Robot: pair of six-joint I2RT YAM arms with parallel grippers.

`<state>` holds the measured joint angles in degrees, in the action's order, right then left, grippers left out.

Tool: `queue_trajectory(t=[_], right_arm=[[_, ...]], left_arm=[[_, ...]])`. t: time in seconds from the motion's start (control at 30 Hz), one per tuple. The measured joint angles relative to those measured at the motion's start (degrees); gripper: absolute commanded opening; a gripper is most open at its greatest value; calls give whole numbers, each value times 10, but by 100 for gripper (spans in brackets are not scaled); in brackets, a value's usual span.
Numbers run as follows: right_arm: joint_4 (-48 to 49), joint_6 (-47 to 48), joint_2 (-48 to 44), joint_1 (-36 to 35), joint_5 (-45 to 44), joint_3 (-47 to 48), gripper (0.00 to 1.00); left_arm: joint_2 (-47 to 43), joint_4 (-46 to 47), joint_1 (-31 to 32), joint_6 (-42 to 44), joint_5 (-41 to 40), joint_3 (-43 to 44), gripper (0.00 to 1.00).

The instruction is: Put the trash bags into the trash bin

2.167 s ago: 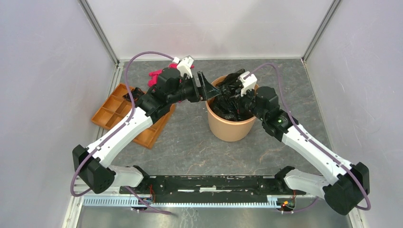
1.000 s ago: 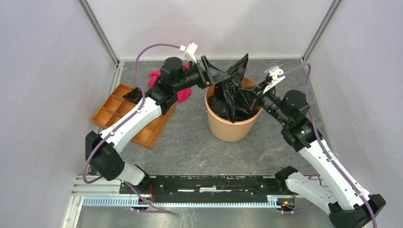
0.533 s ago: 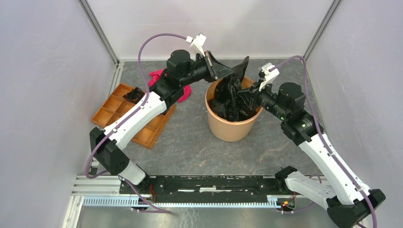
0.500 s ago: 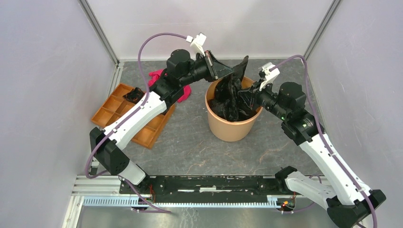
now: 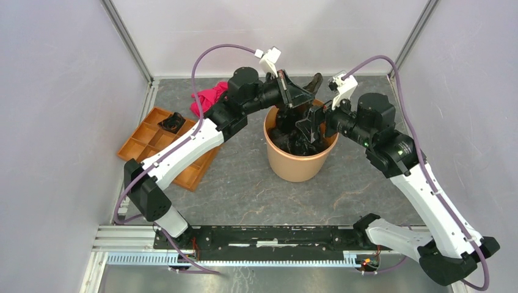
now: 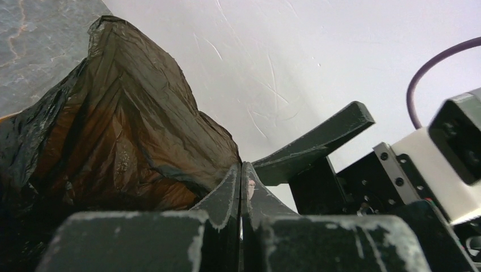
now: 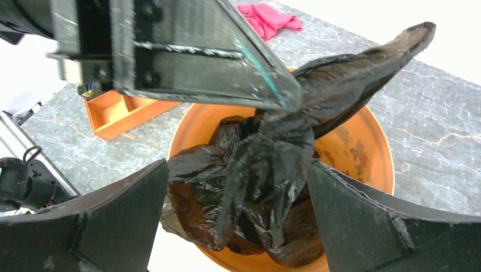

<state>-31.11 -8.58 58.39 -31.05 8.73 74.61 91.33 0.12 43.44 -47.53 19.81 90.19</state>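
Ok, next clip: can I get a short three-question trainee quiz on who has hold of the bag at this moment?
1. True or false: the right gripper is clamped on the trash bag.
2. Which holds the bag's raised part? A) left gripper B) right gripper C) neither
3. Fill in: the bulk of the bag sits inside the ___.

Key: 1 false, its jaws stand open either side of the bag. 2 A. 3 trash bin.
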Motion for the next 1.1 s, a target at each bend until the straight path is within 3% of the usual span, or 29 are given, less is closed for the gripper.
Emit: queue_trajectory(t=[0.1, 0.13, 0.27, 0.33, 0.4, 0.43, 0.5, 0.53, 0.57, 0.73, 0.83, 0.97, 1.1], right_arm=[[-9, -2, 12, -7, -2, 23, 97], [-8, -4, 16, -8, -6, 30, 86], [1, -17, 29, -10, -38, 31, 69], [13, -21, 29, -10, -66, 18, 51], [29, -25, 24, -11, -99, -4, 28], [37, -26, 20, -11, -116, -17, 21], [47, -30, 10, -11, -146, -41, 12], [49, -30, 3, -11, -160, -51, 11], [52, -30, -4, -11, -173, -61, 10], [78, -24, -79, -11, -227, -126, 9], [97, -20, -118, -11, -233, -139, 15], [125, -14, -136, -11, -228, -139, 15], [137, -7, -137, -11, -223, -139, 13]], left_arm=[[13, -1, 7, 0, 0, 14, 2], [17, -4, 9, 0, 0, 21, 2], [21, -10, 23, 0, -4, 48, 2], [21, -9, 33, 0, -5, 62, 2], [20, -10, 40, 0, -8, 68, 2], [20, -12, 43, 0, -9, 70, 10], [20, -24, 46, 5, -9, 70, 42], [20, -40, 47, 12, -12, 71, 58], [19, -57, 47, 23, -18, 73, 67], [-35, -155, 46, 83, -80, 43, 91], [-82, -193, 49, 113, -125, 22, 98], [-119, -245, 80, 149, -214, 14, 100], [-93, -285, 125, 169, -273, 16, 86]])
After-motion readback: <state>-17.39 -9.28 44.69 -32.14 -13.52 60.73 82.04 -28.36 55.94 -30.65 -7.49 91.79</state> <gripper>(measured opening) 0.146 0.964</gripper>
